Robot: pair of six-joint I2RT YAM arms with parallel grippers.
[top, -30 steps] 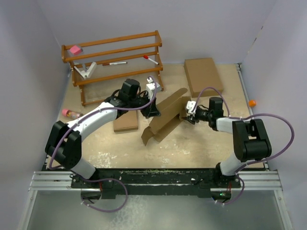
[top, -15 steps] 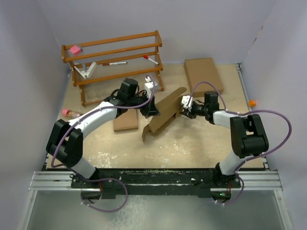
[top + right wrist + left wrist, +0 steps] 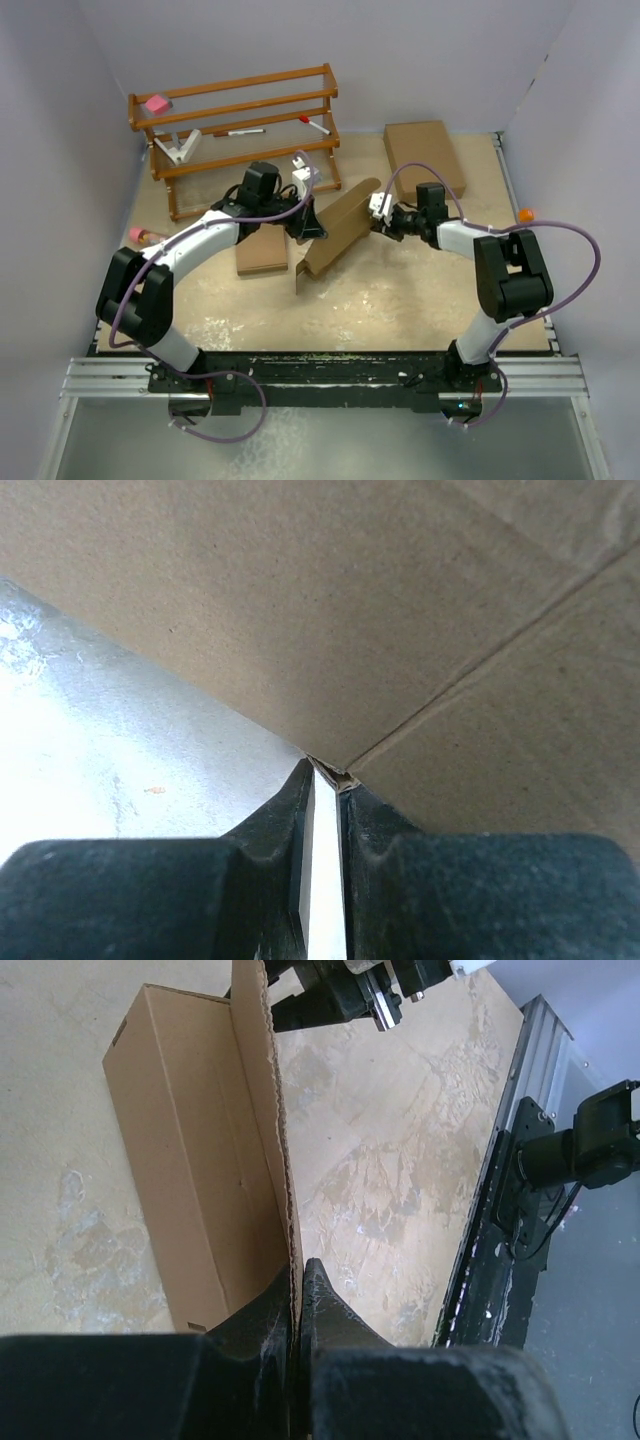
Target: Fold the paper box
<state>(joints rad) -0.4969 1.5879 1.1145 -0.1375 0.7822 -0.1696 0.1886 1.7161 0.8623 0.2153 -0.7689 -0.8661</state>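
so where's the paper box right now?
Top view, mid-table: the paper box is pinched between the left gripper and the right gripper, near the wooden rack.

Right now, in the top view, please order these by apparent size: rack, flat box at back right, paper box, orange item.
1. rack
2. flat box and paper box: about alike; the paper box is tilted, so I leave them unranked.
3. orange item

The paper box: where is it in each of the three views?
Top external: the paper box stands at centre, between the arms.
Left wrist: left of centre, rising from the left gripper.
Right wrist: fills the top.
Shared landmark: the right gripper on its edge.
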